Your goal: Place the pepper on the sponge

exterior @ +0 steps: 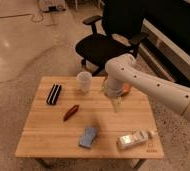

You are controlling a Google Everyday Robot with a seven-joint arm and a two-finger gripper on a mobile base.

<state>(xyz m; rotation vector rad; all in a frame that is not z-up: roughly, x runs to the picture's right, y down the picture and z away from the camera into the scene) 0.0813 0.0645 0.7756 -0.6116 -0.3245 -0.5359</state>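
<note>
A dark red pepper (pixel 71 112) lies on the wooden table (pixel 43 135), left of centre. Closer to the front edge, a blue sponge (pixel 89 137) rests flat, to the right of the pepper and apart from it. My gripper (pixel 117 103) hangs from the white arm over the table's right half, to the right of the pepper and behind the sponge, touching neither.
A translucent plastic cup (pixel 84 81) stands at the back centre. A black rectangular object (pixel 54 94) lies at the back left. A clear plastic bottle (pixel 134 139) lies on its side at the front right. An orange object (pixel 125 90) sits behind the arm. A black office chair (pixel 108 42) stands behind the table.
</note>
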